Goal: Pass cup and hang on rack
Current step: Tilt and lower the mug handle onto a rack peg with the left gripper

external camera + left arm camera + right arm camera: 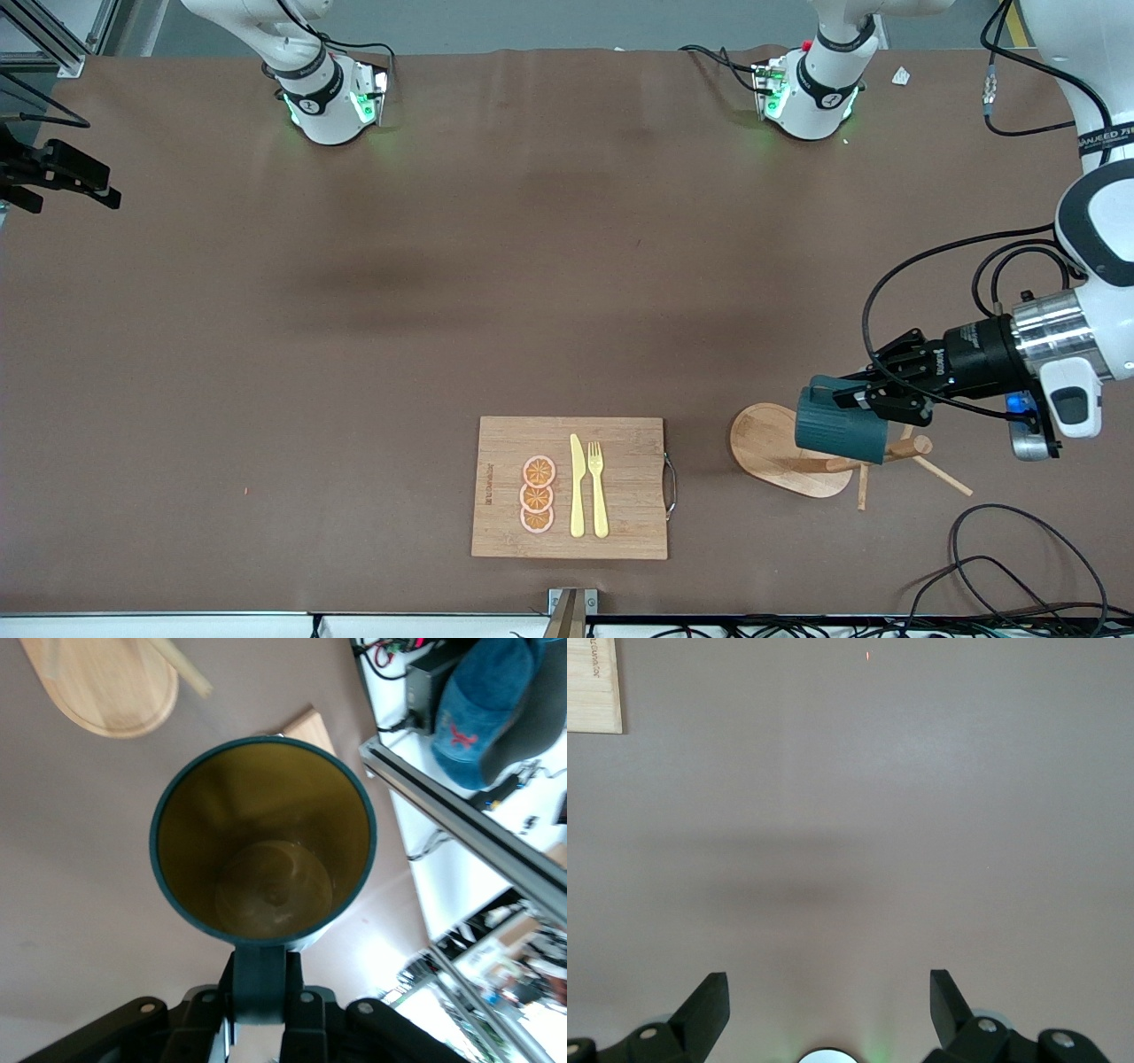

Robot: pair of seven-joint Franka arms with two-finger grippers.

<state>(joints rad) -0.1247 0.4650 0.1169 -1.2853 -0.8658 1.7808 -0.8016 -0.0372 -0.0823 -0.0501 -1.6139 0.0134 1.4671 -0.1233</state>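
Board (569,487) untouched; left gripper (858,400) clamps cup (838,429) handle over rack (788,450); I'd thread a peg slowly. Right gripper (829,1005) open, waiting.

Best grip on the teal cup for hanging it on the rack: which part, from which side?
By the handle, as the left gripper has it now: fingers shut on the handle, coming from the cup's handle side. The cup lies tipped sideways over the rack, mouth toward the wrist camera. The ribbed wall is wide and round; the handle is a narrow tab that fits between the fingers. The right gripper waits open.
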